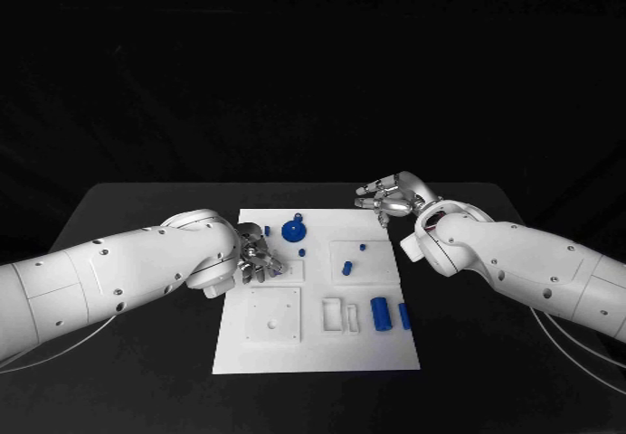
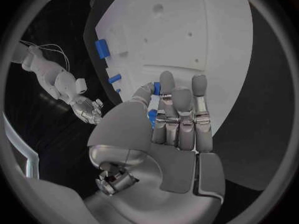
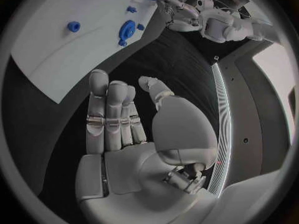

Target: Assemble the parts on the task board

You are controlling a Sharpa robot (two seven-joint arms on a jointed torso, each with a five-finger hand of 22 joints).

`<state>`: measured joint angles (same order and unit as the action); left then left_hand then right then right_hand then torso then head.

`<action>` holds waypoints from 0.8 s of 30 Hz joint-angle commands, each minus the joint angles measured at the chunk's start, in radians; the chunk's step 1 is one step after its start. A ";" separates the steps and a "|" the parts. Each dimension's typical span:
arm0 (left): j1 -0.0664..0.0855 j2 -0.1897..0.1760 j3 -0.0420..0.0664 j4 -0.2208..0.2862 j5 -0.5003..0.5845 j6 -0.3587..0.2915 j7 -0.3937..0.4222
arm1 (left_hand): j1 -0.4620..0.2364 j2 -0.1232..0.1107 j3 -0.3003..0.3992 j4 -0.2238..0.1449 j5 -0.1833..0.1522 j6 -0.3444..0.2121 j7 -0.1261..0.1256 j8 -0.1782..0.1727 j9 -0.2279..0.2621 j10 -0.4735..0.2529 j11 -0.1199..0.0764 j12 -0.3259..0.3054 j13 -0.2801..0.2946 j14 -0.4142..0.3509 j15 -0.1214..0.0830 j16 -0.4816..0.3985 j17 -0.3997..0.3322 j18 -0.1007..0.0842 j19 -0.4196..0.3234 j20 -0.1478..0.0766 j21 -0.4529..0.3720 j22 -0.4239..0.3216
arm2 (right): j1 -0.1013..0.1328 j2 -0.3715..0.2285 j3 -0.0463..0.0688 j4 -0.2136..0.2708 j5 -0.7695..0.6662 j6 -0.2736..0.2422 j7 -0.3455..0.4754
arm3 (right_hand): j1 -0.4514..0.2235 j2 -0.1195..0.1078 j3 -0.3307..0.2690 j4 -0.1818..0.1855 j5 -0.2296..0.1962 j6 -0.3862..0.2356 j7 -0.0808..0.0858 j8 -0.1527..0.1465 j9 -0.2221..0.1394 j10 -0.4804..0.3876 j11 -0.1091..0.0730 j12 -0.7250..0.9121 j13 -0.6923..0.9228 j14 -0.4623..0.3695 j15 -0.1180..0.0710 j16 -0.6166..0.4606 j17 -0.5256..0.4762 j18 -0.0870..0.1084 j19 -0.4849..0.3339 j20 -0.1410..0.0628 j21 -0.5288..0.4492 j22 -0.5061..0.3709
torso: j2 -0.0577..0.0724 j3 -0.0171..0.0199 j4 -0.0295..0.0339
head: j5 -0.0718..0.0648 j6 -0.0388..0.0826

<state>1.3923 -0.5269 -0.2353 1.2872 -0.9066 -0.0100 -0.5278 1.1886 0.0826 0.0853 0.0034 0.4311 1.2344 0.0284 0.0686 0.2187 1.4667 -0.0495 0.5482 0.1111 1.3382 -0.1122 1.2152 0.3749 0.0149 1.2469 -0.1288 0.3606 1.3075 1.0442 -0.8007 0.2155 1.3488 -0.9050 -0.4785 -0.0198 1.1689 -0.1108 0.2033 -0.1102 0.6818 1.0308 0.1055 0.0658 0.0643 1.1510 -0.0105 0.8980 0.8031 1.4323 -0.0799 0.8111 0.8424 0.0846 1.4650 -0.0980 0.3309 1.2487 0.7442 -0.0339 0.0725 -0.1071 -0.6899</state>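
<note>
The white task board (image 1: 319,348) lies mid-table. On it are a round blue part (image 1: 295,231), small blue pieces (image 1: 301,251) (image 1: 347,268) and two blue cylinders (image 1: 381,313) near its right edge. My left hand (image 1: 256,262) hovers over the board's left edge. In the left wrist view a small blue part (image 2: 153,116) sits pinched between its thumb and fingers (image 2: 181,114). My right hand (image 1: 387,199) hangs over the black table just beyond the board's far right corner, fingers (image 3: 112,114) straight and holding nothing. From there the round part (image 3: 127,31) and the left hand (image 3: 174,7) are visible.
White raised square blocks (image 1: 274,315) and slotted pieces (image 1: 342,315) stand on the board's near half. Black tabletop (image 1: 130,362) surrounds the board on all sides. Another small blue piece (image 1: 268,231) lies near the board's far left corner.
</note>
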 commanded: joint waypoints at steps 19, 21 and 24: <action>0.001 -0.026 0.006 0.026 0.008 -0.028 0.021 | -0.051 0.011 0.176 -0.206 0.130 0.055 -0.011 -0.002 0.007 0.048 -0.011 0.029 -0.005 0.015 -0.005 0.011 0.012 -0.004 -0.014 -0.006 0.038 0.022 | -0.003 0.004 0.000 -0.009 0.002 0.015 0.007 | -0.013 -0.003 0.003 0.004 0.012 0.000 0.001 -0.004 -0.002 -0.003 -0.001 0.003 0.002 0.004 -0.001 -0.003 0.001 0.019 0.041 -0.001 0.005 -0.001 | 0.000 -0.0002 0.0007 | 0.004 0.005; 0.003 -0.028 0.007 0.029 0.008 -0.026 0.021 | -0.051 0.011 0.176 -0.206 0.130 0.055 -0.011 -0.002 0.007 0.048 -0.011 0.029 -0.005 0.015 -0.005 0.011 0.012 -0.004 -0.014 -0.006 0.038 0.022 | -0.003 0.005 0.000 -0.010 0.002 0.015 0.007 | -0.013 -0.003 0.003 0.004 0.014 0.000 0.001 -0.004 -0.002 -0.003 -0.001 0.003 0.002 0.004 -0.001 -0.003 0.002 0.019 0.041 -0.001 0.005 -0.001 | 0.000 0.0000 0.0010 | 0.005 0.006; 0.006 -0.031 0.011 0.034 0.009 -0.019 0.022 | -0.051 0.011 0.177 -0.211 0.132 0.057 -0.011 -0.002 0.009 0.048 -0.011 0.031 -0.005 0.016 -0.005 0.012 0.013 -0.003 -0.014 -0.006 0.041 0.022 | -0.003 0.005 0.000 -0.010 0.003 0.016 0.007 | -0.014 -0.004 0.004 0.004 0.014 0.000 0.002 -0.004 -0.002 -0.003 -0.001 0.003 0.002 0.004 -0.001 -0.003 0.002 0.019 0.041 -0.001 0.005 -0.002 | 0.001 0.0001 0.0007 | 0.005 0.007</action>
<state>1.3956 -0.5581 -0.2264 1.3169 -0.9037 -0.0307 -0.5146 1.1365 0.0967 0.0850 -0.0263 0.5601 1.2826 0.0194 0.0637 0.2276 1.4634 -0.0538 0.5752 0.1071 1.3510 -0.1179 1.2230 0.3873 0.0149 1.2397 -0.1360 0.4000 1.3073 1.0416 -0.7967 0.2155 1.3383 -0.9030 -0.4767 -0.0194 1.1649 -0.1148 0.2033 -0.1102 0.6905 1.0293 0.1040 0.0658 0.0643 1.1526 -0.0088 0.8979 0.8041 1.4323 -0.0799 0.8112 0.8431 0.0845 1.4650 -0.0980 0.3309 1.2488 0.7439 -0.0340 0.0732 -0.1021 -0.6843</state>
